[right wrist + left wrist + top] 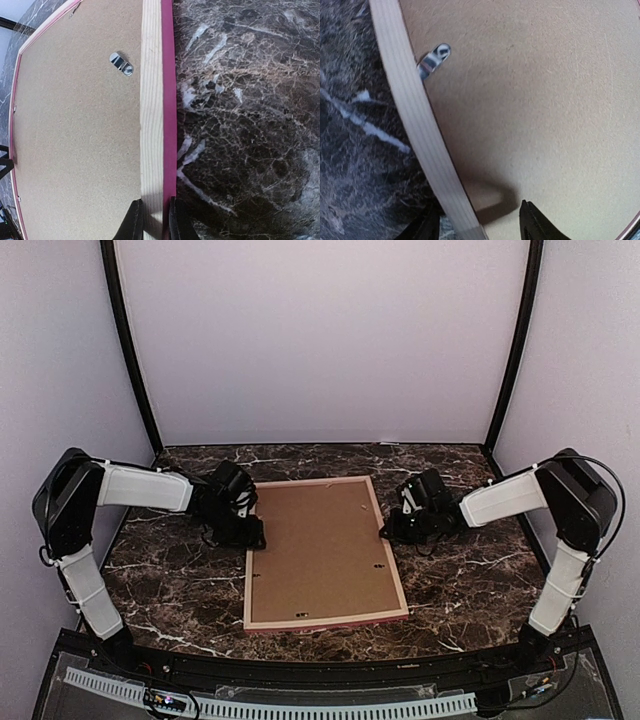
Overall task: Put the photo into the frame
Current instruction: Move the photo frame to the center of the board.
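The frame (pixel 325 620) lies face down on the marble table, its pink and light wood rails around a brown backing board (pixel 320 545). The photo is hidden. My left gripper (pixel 248 535) is at the frame's left rail. In the left wrist view it (pixel 477 225) is open, with the rail (pixel 415 125) passing between its fingers (pixel 535 222). My right gripper (pixel 392 530) is at the right rail. In the right wrist view it (pixel 154 222) is shut on that rail (pixel 152 100).
Metal turn clips (pixel 434 60) (pixel 121 64) sit on the rails over the backing board (pixel 75 125). A small light tab (pixel 485 196) lies by the right rail. The dark marble table (pixel 470 580) ends in black posts and white walls at the back.
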`<act>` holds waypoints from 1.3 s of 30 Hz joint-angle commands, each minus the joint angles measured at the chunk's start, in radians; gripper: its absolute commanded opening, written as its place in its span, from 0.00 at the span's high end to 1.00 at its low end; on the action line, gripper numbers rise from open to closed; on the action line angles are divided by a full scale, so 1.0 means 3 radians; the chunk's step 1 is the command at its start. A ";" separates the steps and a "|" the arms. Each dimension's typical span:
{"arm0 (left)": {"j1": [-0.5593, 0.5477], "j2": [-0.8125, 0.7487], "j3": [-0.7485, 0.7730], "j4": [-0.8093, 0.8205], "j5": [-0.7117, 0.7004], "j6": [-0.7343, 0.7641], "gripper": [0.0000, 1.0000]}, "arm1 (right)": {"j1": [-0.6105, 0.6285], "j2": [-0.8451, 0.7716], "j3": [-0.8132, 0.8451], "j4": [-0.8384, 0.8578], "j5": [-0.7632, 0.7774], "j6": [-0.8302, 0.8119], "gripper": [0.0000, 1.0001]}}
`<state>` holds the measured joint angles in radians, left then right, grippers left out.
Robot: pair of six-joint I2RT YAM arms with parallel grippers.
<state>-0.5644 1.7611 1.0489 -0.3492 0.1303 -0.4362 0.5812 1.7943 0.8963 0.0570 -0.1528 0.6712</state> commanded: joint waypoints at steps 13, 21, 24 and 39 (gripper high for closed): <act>0.0010 0.0240 0.0237 -0.0186 -0.0271 0.0094 0.75 | 0.0220 -0.0274 -0.0343 -0.0012 -0.0011 0.0319 0.78; 0.0010 0.0085 0.0043 -0.0192 -0.0332 0.0069 0.85 | 0.0215 -0.0358 -0.0150 -0.0282 0.0170 0.0065 0.46; 0.0010 0.0021 -0.0023 -0.0179 -0.0319 0.0081 0.89 | 0.0195 -0.0336 -0.0024 -0.0402 0.0275 -0.0060 0.37; -0.0052 -0.0336 -0.0369 -0.0171 -0.0227 -0.0131 0.93 | 0.0072 0.0209 0.0666 -0.0689 0.0178 -0.0442 0.30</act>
<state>-0.5629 1.6997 0.9691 -0.3492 0.0406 -0.4644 0.6075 1.8160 1.0458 -0.1123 -0.0940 0.5812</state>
